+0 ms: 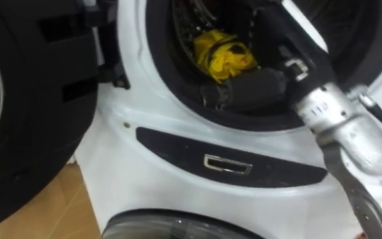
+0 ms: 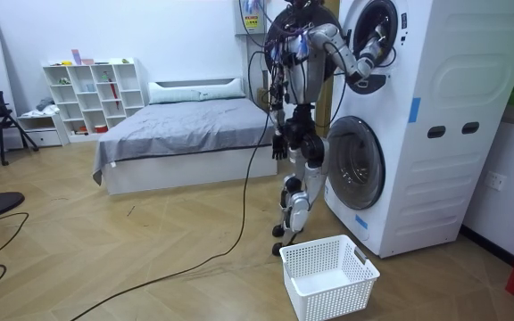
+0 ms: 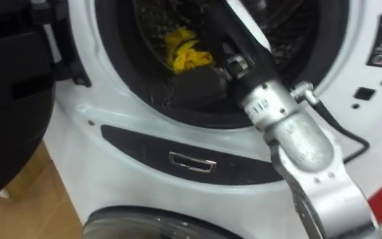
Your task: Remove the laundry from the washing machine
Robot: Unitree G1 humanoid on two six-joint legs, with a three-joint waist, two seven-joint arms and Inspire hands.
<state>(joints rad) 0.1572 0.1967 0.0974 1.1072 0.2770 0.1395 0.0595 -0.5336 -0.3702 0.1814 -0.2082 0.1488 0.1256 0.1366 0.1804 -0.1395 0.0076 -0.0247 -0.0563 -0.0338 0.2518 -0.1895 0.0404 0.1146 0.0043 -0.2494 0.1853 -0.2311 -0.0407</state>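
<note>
Nearest my head camera, the right forearm rose from the lower right and covered that side of the washer [image 1: 158, 113]; its open door [image 1: 25, 99] ran off the frame on the left. Below the opening lay a dark panel [image 1: 178, 149]. In the mouth of the upper drum [image 1: 191, 26] I saw the right hand [image 1: 244, 89] as one dark mass low on the rim, and I couldn't tell whether its fingers were curled or straight, or whether they touched anything. Just beyond it, deeper in, sat a yellow cloth [image 1: 223, 54], its lower edge hidden behind the hand. In the room view the robot stood facing the washer with a white basket [image 2: 328, 276] on the floor by its feet. The left hand [image 2: 278, 143] hung at its side, too small to read.
</note>
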